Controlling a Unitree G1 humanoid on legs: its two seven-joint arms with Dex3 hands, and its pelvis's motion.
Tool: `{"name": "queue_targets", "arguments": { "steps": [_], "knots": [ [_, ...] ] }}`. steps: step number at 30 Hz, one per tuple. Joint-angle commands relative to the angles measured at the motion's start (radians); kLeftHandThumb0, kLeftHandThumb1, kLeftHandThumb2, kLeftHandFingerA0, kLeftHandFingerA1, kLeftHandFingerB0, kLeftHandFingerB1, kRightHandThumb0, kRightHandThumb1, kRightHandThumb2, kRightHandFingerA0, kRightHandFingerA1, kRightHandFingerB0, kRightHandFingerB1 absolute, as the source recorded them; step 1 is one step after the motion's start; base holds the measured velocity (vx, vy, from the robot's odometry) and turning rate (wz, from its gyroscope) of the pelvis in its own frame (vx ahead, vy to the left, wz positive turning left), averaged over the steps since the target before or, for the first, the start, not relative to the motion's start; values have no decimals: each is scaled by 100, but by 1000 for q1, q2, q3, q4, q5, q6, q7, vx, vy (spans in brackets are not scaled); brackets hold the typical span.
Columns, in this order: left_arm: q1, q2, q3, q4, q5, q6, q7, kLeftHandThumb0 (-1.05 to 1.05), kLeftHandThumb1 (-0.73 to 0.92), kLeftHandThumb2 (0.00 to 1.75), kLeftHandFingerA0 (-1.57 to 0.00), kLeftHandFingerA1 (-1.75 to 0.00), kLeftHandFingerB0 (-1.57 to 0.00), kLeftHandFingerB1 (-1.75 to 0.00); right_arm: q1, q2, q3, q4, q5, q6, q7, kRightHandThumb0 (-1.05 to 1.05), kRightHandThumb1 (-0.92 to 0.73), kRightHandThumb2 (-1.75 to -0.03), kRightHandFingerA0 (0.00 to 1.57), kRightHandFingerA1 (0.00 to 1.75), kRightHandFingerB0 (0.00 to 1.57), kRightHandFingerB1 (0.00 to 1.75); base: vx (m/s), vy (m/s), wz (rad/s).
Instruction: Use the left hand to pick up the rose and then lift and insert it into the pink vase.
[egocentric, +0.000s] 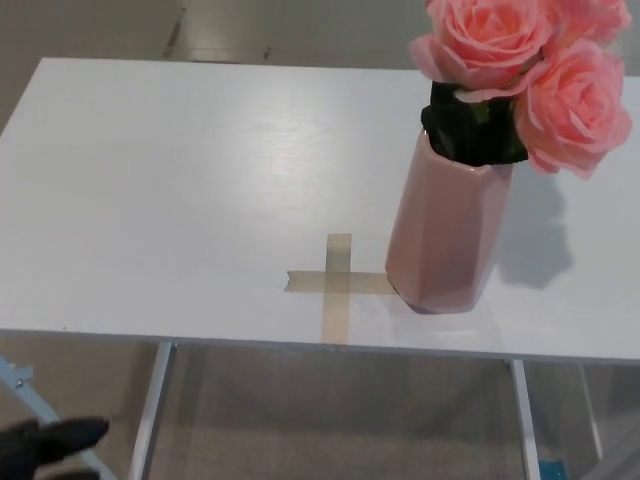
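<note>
A pink vase (442, 240) stands upright on the white table (180, 190), right of a tape cross (336, 282). Pink roses (520, 60) with dark green leaves sit in its mouth. My left hand (45, 445) shows only as a dark tip at the bottom left corner, below the table's front edge and far from the vase. How its fingers stand is hidden. My right hand does not show.
The table's front edge runs across the lower part of the view, with white metal legs (152, 410) and a beige floor beneath. A blue-white strut (25, 392) crosses the bottom left corner.
</note>
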Motion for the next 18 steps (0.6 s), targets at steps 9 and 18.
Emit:
{"name": "queue_targets", "arguments": {
  "steps": [9,18],
  "knots": [
    [-408,15,-357,1060,449,-246,463,-84,48,83,-8,-32,-10,-28,127,31,-17,25,5,-59,-96,-33,-64,-59,68,43,57,39,0,0,0],
    [-509,12,-396,1327,449,-310,636,-86,63,60,-20,-29,-20,-27,103,31,-50,15,37,-54,-85,-32,-63,-59,64,42,55,39,0,0,0]
  ]
}}
